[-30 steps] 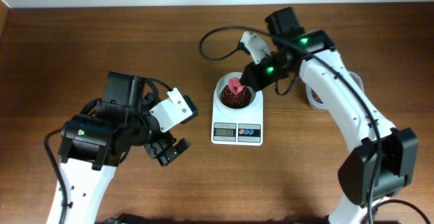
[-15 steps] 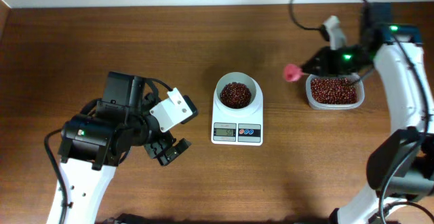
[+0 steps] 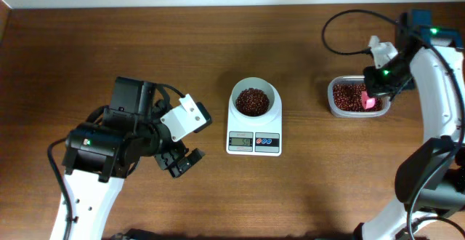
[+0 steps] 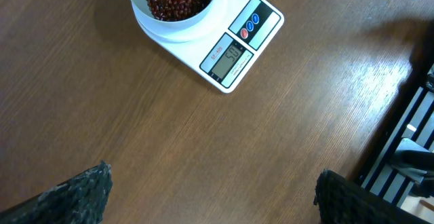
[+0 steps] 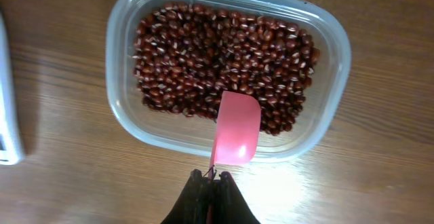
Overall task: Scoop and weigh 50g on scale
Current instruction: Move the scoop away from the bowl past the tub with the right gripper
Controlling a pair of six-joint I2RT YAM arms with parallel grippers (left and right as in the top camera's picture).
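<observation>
The scale [image 3: 253,140] sits mid-tabletop, its white bowl [image 3: 237,94] heaped with red-brown beans [image 3: 253,102]. Toward the right edge, the clear tub [image 3: 333,103] holds more of them. The left gripper [image 3: 183,162] hovers front-left, fingers spread wide, holding nothing. The right gripper [image 5: 211,183] has its fingers pressed together, pinching the pink spoon [image 5: 236,134] by its handle - scoop over the tub.
</observation>
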